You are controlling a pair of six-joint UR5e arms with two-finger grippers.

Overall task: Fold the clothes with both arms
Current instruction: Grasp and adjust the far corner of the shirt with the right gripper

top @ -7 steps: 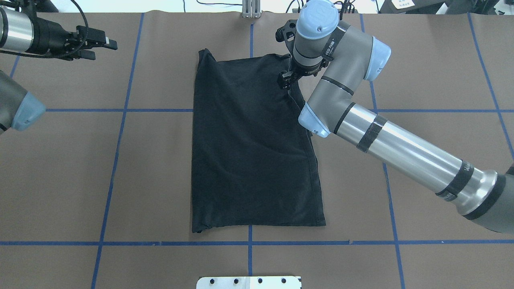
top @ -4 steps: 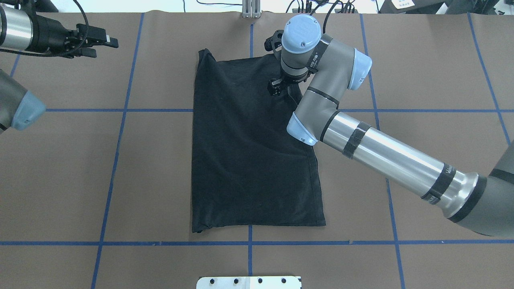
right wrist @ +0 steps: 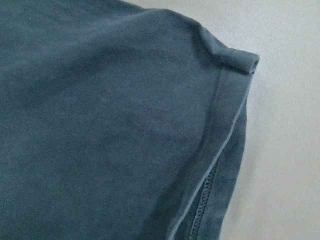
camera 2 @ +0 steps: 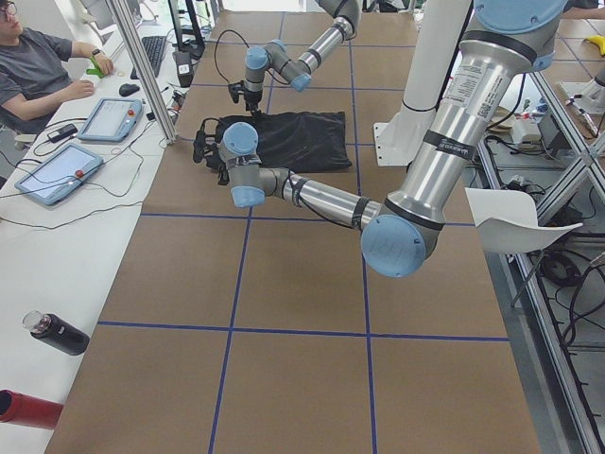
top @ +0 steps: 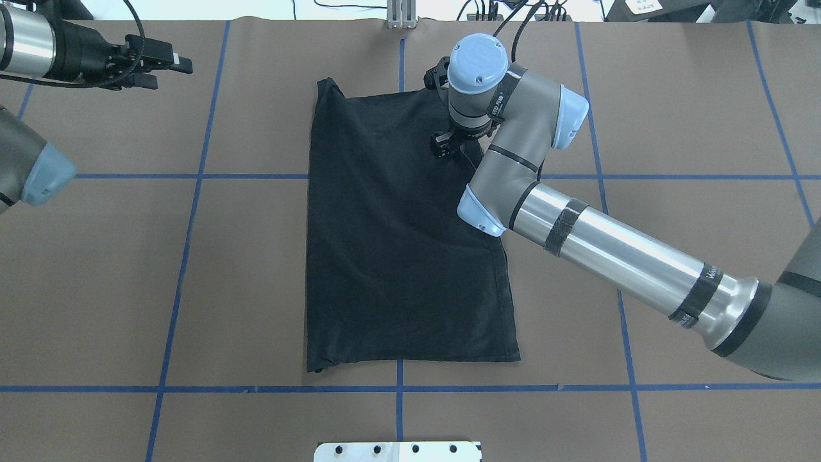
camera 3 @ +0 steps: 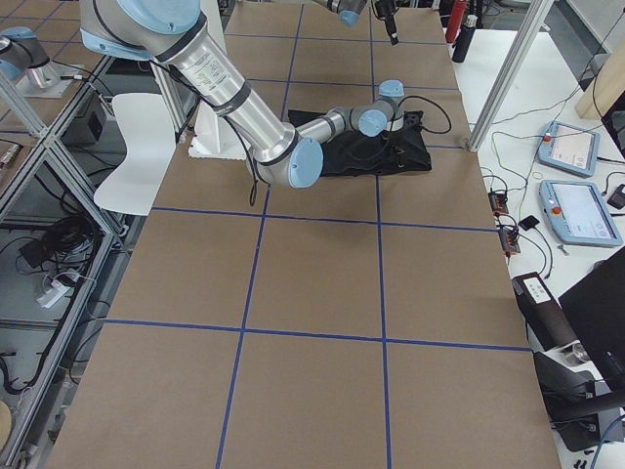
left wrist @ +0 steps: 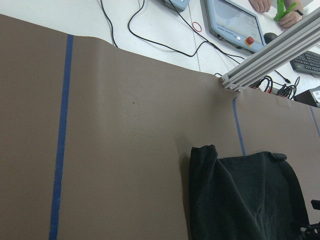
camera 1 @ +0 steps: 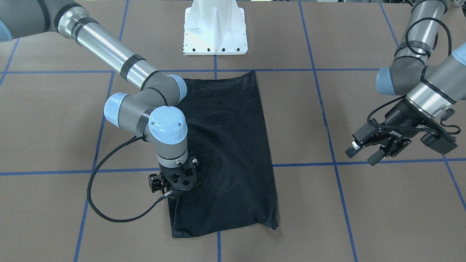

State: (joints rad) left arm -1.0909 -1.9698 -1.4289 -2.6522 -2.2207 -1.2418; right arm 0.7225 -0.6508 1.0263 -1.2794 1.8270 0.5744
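Currently the black T-shirt (top: 397,256) is laid on the counter (top: 673,128), long axis near to far. Its far right corner is met by the nearer right tool (camera 1: 174,185), whose jaws are open; the left tool (camera 1: 364,152) is held spread, well off far left.

The right arm (top: 603,250) entered from the lower right of the overhead view and reached to the upper centre. Its wrist was turned straight down and the right gripper (camera 1: 174,185) pointed at the surface. The left arm (camera 1: 431,89) stood at the right edge of the front-facing view, with the left gripper (camera 1: 361,155) raised, jaws spread and holding nothing.
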